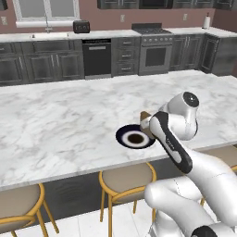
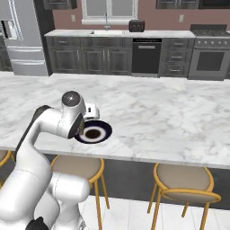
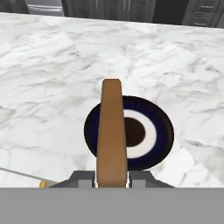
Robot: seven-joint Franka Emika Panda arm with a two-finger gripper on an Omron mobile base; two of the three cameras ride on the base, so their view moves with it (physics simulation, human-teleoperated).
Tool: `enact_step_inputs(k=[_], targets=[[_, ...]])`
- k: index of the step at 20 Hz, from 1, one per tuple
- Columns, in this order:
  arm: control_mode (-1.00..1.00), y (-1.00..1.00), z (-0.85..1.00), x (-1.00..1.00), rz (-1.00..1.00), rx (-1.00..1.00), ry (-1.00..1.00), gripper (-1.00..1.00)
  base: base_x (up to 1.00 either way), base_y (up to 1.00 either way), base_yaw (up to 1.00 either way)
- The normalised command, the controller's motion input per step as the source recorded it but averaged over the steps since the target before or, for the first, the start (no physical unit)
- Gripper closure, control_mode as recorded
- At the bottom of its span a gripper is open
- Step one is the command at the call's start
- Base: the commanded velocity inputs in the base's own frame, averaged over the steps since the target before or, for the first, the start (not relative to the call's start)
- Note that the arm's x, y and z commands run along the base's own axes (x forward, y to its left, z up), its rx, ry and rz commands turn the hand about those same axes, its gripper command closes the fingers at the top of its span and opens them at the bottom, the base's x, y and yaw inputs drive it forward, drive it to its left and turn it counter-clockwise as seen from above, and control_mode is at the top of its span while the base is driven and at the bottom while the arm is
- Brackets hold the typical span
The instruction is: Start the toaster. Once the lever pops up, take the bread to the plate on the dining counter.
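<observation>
**Bread held edge-on above the plate**

The fingers (image 3: 112, 181) are clenched on the bread (image 3: 112, 135), which stands edge-on between them as a thin brown slice, seen from the hand view; it hangs over the plate (image 3: 159, 131), whose navy rim, white ring and dark brown centre show behind it; the plate lies on the marble worktop (image 1: 55, 125) of the dining island, near its front edge; yellow-legged stools (image 2: 184, 179) stand along that edge; the black toaster (image 1: 81, 26) sits well apart on the far worktop, near the sink.
</observation>
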Motion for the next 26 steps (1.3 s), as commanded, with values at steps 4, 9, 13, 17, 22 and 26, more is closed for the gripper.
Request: enact_step_inputs(k=[4, 9, 13, 17, 22, 26], targets=[[-1.00, 0.00, -0.33, 0.29, 0.04, 0.00, 0.00, 1.00, 0.00, 0.00, 0.00], [-1.00, 0.00, -0.38, 0.32, 0.04, 0.00, 0.00, 1.00, 0.00, 0.00, 0.00], [-1.00, 0.00, -0.34, 0.32, 0.03, 0.00, 0.00, 1.00, 0.00, 0.00, 0.00], [-1.00, 0.00, -0.22, 0.40, 0.01, 0.00, 0.01, 1.00, 0.00, 0.00, 0.00], [-1.00, 0.00, -0.17, 0.41, 0.00, 0.00, 0.03, 1.00, 0.00, 0.00, 0.00], [-1.00, 0.00, -0.17, 0.37, 0.00, 0.00, 0.02, 1.00, 0.00, 0.00, 0.00]])
